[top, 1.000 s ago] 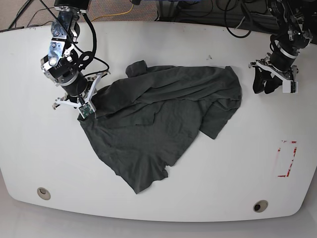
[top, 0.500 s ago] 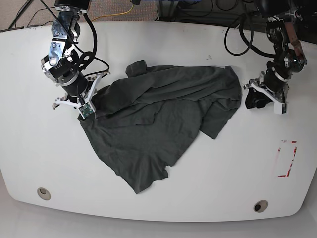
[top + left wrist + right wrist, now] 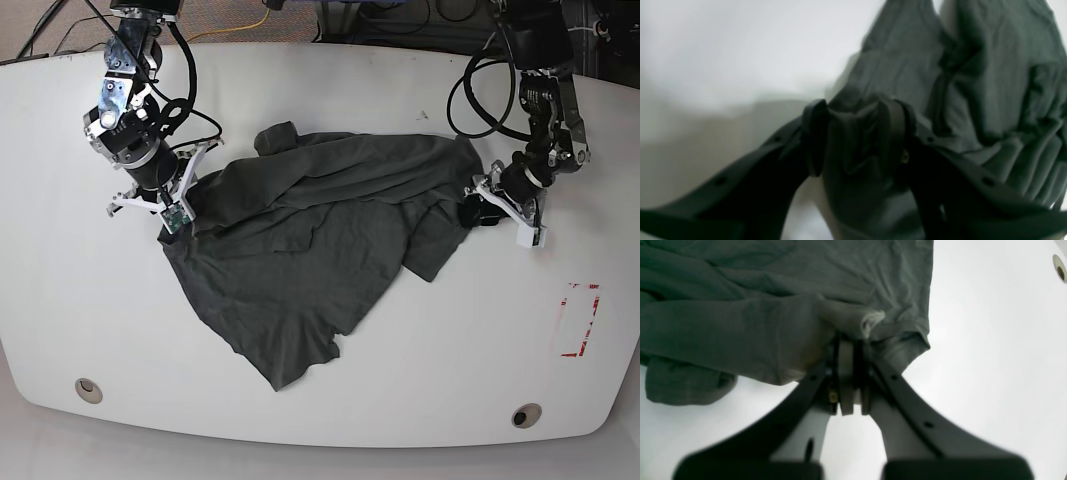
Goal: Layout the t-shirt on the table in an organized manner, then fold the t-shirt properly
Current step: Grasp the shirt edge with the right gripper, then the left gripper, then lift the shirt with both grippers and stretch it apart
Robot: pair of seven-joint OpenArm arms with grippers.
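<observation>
White desk [image 3: 330,420] with a crumpled t-shirt [image 3: 310,250] at centre frame.
Right tool [image 3: 850,350] pinches the t-shirt's right edge; left tool [image 3: 857,133] grips a fold at its left edge.

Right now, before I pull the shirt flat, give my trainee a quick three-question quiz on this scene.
1. True or false: the right gripper is shut on the t-shirt.
2. The left gripper is at: A) the red tape mark, B) the t-shirt's edge, C) a grommet hole.
3. Is the t-shirt laid flat on the table?

Key: 1 true; 2 B; 3 no, it lies crumpled and folded over itself.
</observation>
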